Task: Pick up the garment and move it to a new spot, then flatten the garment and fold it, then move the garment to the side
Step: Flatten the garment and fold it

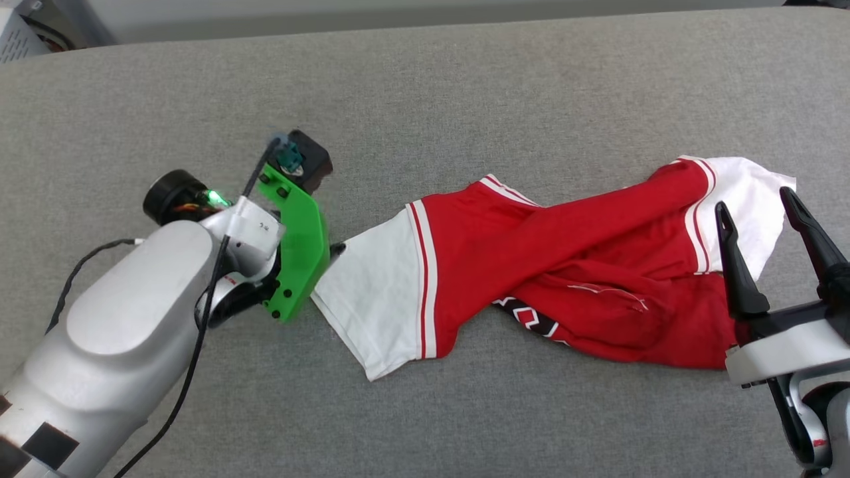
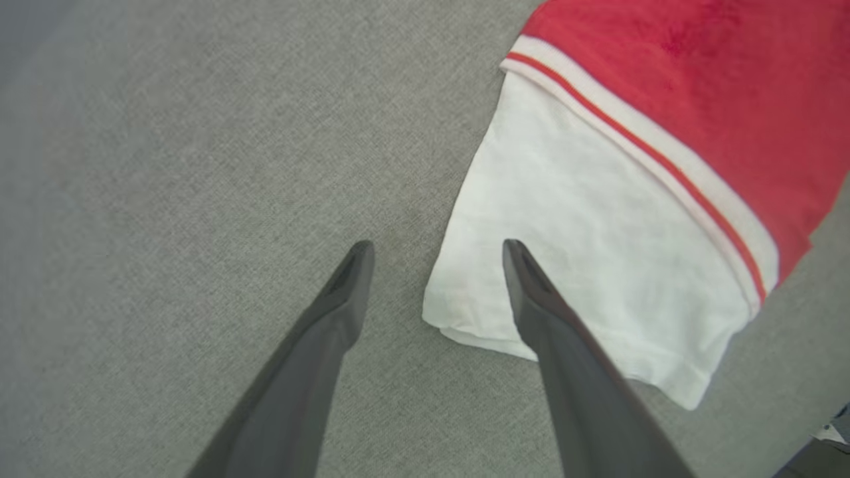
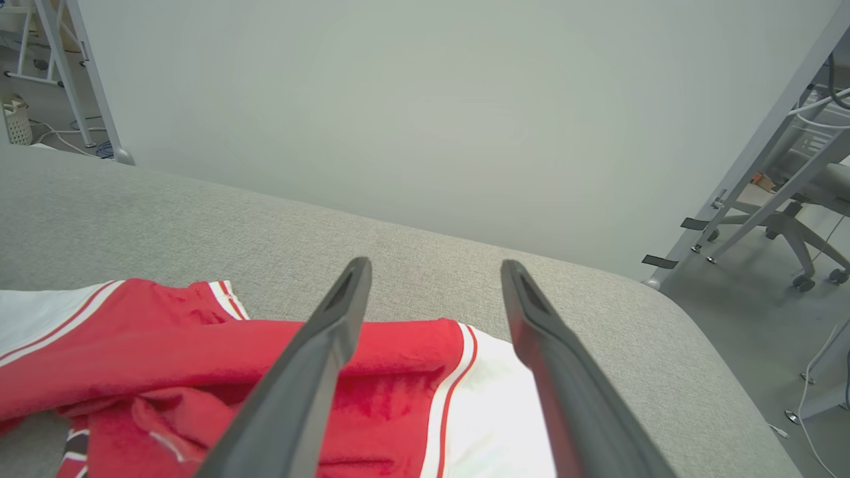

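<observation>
Reaching in over the grey padded surface [image 1: 425, 99], the pale left forearm [image 1: 119, 318] angles toward the garment [image 1: 564, 252], its wrist turned so that a green bracket [image 1: 299, 245] faces the cloth. The left gripper [image 2: 435, 247] is spread wide and empty: one finger is over a white sleeve [image 2: 584, 265] and the other over bare grey fabric, with the sleeve's hem edge between them. Whether the tips touch the surface cannot be told. The right gripper [image 1: 754, 201] is also spread, holding nothing and poised over the garment's other end, where the second white sleeve [image 1: 750, 192] lies beneath and just beyond its fingers. Between the two grippers the red shirt lies twisted and bunched, its body rolled over itself. Red-and-white stripe trim [image 1: 425, 279] borders the sleeve beside the left gripper. A small black-and-white print [image 1: 531, 317] peeks from the lower fold.
</observation>
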